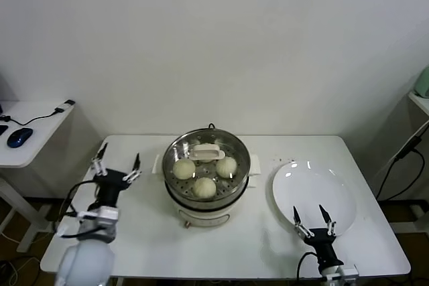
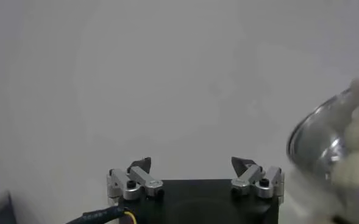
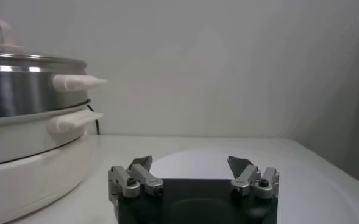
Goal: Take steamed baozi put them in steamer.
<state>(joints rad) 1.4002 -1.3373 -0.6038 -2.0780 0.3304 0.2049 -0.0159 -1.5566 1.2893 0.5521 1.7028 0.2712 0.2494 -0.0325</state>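
On your white bench (image 1: 167, 239), both grippers' jaws stand wide and empty: left gripper (image 1: 116, 163) beside the lidded steamer (image 1: 206, 177) holding three baozi (image 1: 205, 187), right gripper (image 1: 311, 218) over the bare plate (image 1: 315, 195).

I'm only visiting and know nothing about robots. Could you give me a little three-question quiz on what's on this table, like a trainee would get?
1. Multiple choice: how many pale round dough buns can you see through the lid of the shiny round steel steamer pot? A) one B) three C) six
2. True or false: a bun lies on the flat round white plate.
3. Fill in: the left claw and the right claw both have their fingers ____.

Key: 1 B; 2 false; 3 open.
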